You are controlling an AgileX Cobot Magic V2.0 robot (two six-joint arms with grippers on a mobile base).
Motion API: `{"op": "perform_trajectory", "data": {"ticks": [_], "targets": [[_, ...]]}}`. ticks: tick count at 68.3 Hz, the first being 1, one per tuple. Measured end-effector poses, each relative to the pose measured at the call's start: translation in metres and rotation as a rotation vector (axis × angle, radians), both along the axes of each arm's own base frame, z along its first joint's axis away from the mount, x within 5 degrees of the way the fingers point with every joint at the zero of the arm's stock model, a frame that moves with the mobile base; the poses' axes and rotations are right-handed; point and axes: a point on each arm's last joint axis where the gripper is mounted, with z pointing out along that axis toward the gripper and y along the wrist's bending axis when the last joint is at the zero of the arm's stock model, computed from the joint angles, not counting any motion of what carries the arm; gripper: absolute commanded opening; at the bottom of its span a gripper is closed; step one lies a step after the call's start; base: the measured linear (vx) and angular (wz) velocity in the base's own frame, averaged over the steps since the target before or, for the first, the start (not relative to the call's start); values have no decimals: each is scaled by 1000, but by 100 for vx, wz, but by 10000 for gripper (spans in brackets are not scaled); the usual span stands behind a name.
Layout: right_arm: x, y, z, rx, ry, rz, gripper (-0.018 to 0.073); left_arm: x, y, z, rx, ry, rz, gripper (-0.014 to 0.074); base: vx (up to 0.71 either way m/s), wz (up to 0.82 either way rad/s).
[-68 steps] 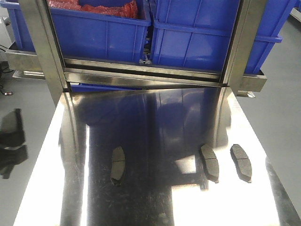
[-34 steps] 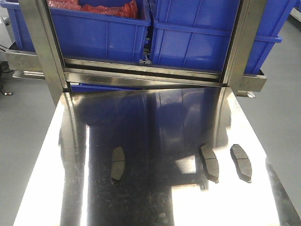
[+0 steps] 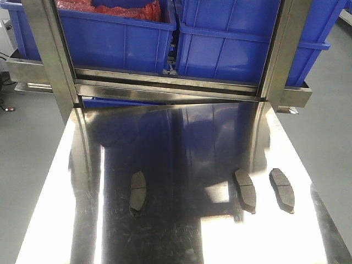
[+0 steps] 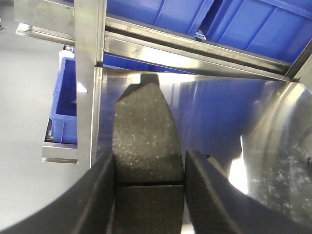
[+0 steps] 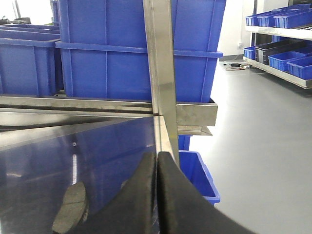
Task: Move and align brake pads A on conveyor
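Observation:
In the left wrist view my left gripper (image 4: 148,157) is shut on a dark grey brake pad A (image 4: 144,126). The pad sticks out forward between the fingers (image 4: 100,195), with its centre groove showing, above the left edge of the steel table (image 4: 273,146). Three more brake pads A lie on that table (image 3: 181,236): one at left (image 3: 137,192), two at right (image 3: 245,190) (image 3: 282,190). My right gripper (image 5: 157,156) is shut on nothing, just right of a pad (image 5: 70,207). Neither gripper shows in the front view. The conveyor is out of view.
A steel rack holds large blue bins (image 3: 121,38) behind the table, one with red contents (image 3: 126,8). Its uprights (image 3: 55,60) (image 3: 280,55) stand at the table's far corners. Blue bins sit on the floor on the left (image 4: 63,112) and right (image 5: 197,175).
A dark arm shape at the left edge of the front view earlier has gone out of view. The three pads on the table have not moved.

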Motion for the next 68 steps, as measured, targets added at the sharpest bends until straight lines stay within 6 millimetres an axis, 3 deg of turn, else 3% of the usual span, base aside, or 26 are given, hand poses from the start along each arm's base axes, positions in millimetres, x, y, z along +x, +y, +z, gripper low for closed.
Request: {"op": "perform_trajectory", "data": {"ticks": [55, 59, 68], "targets": [[0, 0, 2, -12, -15, -1, -6, 0, 0, 0, 0, 0, 0, 178, 0, 0], [0, 0, 6, -21, 0, 0, -6, 0, 0, 0, 0, 0, 0, 178, 0, 0], [5, 0, 38, -55, 59, 2, -6, 0, 0, 0, 0, 0, 0, 178, 0, 0]]}}
